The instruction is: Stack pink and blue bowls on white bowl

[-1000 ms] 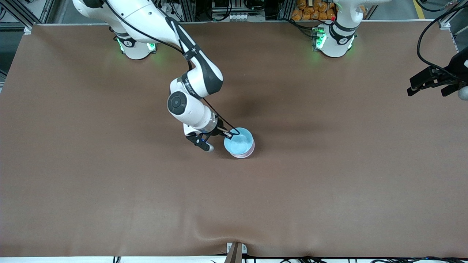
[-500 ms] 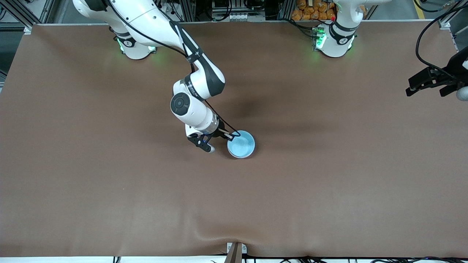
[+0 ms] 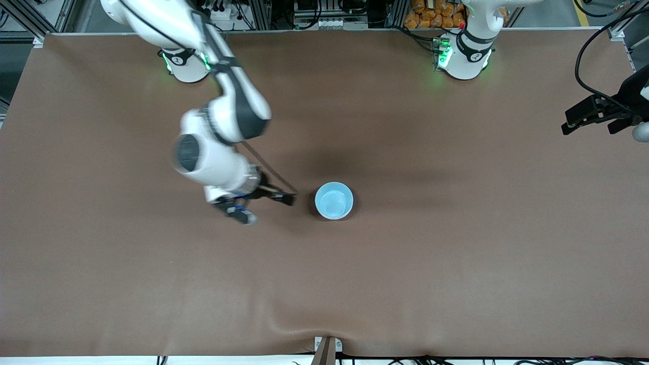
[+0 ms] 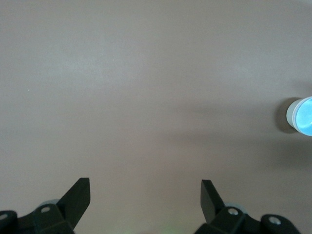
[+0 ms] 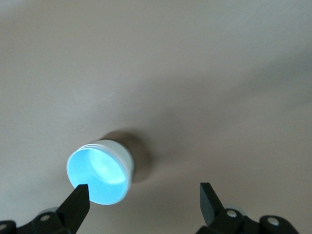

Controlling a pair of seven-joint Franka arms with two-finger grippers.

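The brown desk (image 3: 456, 263) carries one stack of bowls near its middle. The blue bowl (image 3: 333, 201) sits on top, nested in the stack; the right wrist view shows a white wall (image 5: 116, 149) below its rim, and the pink bowl cannot be made out. The right pincer (image 3: 263, 205) hangs over bare desk just beside the stack, toward the right arm's end, fingers spread wide and empty. The left pincer (image 3: 598, 119) waits over the desk's edge at the left arm's end, likewise wide apart and empty.

A brown table (image 3: 456, 263) carries one bowl stack (image 3: 333, 201), its blue bowl (image 3: 333, 199) uppermost.
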